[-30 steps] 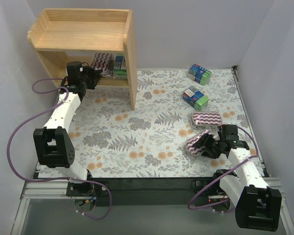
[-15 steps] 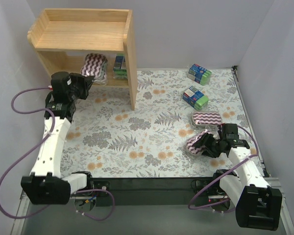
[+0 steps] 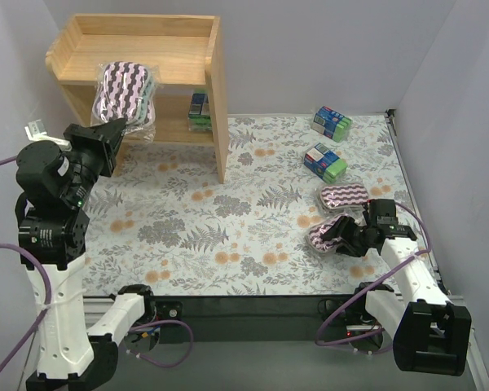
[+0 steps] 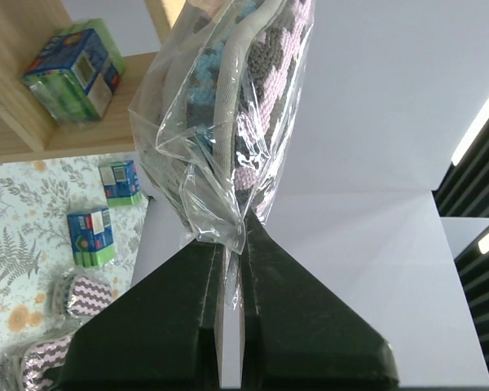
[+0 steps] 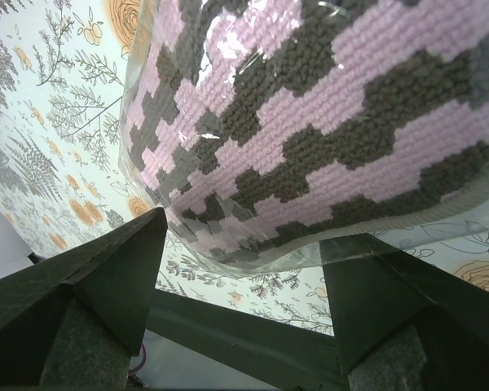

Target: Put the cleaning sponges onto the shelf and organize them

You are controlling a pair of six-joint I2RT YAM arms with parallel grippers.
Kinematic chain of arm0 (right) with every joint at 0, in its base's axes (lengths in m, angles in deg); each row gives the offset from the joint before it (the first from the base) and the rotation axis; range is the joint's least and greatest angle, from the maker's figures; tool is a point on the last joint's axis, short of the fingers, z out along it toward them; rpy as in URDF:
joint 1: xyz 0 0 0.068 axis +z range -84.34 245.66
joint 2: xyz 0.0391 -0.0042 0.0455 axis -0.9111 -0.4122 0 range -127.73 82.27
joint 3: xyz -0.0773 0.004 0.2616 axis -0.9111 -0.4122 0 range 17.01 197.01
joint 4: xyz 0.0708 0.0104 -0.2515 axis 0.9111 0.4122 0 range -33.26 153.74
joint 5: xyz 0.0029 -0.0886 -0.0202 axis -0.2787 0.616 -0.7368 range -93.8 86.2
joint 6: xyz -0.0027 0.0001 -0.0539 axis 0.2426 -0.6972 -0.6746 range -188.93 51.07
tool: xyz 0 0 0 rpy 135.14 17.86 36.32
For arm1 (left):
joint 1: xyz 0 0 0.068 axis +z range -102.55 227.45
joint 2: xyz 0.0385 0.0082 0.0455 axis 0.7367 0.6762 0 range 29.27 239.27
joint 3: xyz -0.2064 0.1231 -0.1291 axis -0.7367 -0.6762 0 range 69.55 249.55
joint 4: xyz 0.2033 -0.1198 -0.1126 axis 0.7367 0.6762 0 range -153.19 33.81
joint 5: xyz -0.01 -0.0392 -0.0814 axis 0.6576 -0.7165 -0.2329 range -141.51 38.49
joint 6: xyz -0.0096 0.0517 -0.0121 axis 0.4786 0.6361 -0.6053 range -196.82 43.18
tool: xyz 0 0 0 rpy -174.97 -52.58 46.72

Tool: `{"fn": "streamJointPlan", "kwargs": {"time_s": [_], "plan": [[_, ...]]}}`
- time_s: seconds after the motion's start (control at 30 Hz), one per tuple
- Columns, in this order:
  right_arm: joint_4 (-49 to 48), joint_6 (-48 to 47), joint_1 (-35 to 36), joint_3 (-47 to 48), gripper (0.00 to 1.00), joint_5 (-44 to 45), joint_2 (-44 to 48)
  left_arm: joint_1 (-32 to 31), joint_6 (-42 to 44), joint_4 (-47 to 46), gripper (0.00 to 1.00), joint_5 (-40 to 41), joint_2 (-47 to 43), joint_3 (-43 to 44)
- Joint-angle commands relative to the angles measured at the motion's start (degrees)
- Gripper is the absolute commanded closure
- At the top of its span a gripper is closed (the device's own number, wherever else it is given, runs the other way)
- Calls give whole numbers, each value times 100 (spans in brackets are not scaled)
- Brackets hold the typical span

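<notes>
My left gripper (image 3: 114,126) is raised high in front of the wooden shelf (image 3: 138,57). It is shut on the clear wrap of a purple zigzag sponge (image 3: 126,90), which stands up from the closed fingertips in the left wrist view (image 4: 244,106). One blue-and-green pack (image 3: 199,110) stands on the lower tier. My right gripper (image 3: 345,236) is open at the near right, its jaws either side of the edge of a second purple sponge (image 5: 326,106) on the mat. A third purple sponge (image 3: 345,196) lies just behind it. Two blue-and-green packs (image 3: 332,121) (image 3: 324,161) lie at the far right.
The floral mat (image 3: 228,220) covers the table. The shelf's right side panel (image 3: 220,98) reaches down to the mat. White walls close in on three sides. The black front rail (image 3: 253,305) runs between the arm bases.
My left arm has drawn back from the lower tier and lifted the purple sponge up level with the shelf top. My right gripper has shifted only slightly at its sponge.
</notes>
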Motion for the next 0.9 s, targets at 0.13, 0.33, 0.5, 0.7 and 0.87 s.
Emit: {"fn": "streamJointPlan", "kwargs": {"time_s": [0.13,0.33,0.5,0.7,0.87], "plan": [[-30,-158,17,297,31,29,-72,18,-16,-696,100,-529,957,104],[-74,-193,17,253,31,46,-63,-8,-69,-1594,100,-496,2172,1033],[-127,-202,9,236,31,55,-115,-201,-183,-1603,100,-373,3296,2246],[-162,-193,9,288,31,64,-151,-771,-394,-1568,100,31,3896,2618],[-171,-193,9,376,31,64,-186,-1124,-456,-1524,100,287,4247,2811]]}}
